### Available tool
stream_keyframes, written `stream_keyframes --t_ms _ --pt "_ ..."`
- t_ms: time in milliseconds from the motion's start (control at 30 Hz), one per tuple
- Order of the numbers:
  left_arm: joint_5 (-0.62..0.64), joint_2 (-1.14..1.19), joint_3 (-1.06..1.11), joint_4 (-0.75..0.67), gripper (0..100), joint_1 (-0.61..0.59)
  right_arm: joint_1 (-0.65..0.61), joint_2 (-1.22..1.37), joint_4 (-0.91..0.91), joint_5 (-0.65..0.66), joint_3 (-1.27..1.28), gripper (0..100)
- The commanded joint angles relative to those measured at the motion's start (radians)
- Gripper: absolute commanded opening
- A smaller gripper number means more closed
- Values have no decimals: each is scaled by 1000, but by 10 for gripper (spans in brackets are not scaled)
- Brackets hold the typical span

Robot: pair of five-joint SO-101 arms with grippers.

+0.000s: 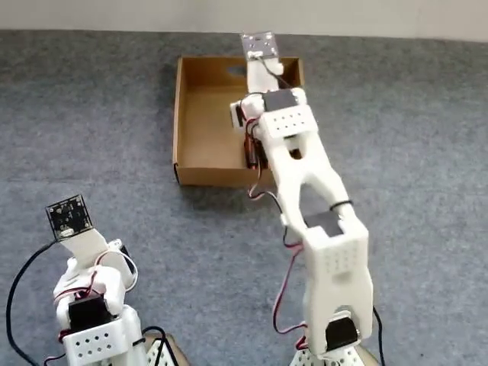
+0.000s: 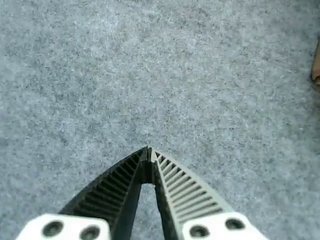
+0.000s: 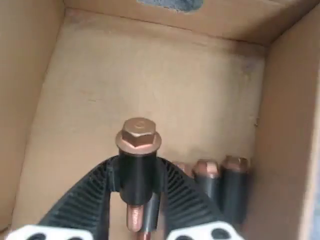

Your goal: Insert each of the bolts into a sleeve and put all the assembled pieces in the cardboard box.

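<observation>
Inside the cardboard box my right gripper is shut on an assembled piece, a copper bolt with a hexagonal head pushed through a black sleeve. It hangs just above the box floor. Beside it lie three more assembled pieces against the box wall, side by side. From above, the right arm stretches out over the cardboard box. My left gripper is shut on nothing, its tips together over bare grey carpet, and the left arm stays folded near the front left.
Grey carpet covers the table on all sides of the box. A brown edge of the box shows far off in the left wrist view. Red and black cables trail along the right arm.
</observation>
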Motion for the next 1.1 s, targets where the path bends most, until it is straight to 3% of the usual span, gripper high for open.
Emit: stream_keyframes --t_ms 0,367,1067 --pt "0 2 19 -18 8 -13 5 64 7 -12 -194 7" --pt "0 2 19 -18 9 -13 -62 229 188 -12 -409 7" --pt "0 2 19 -18 8 -13 -62 395 193 -12 -409 7"
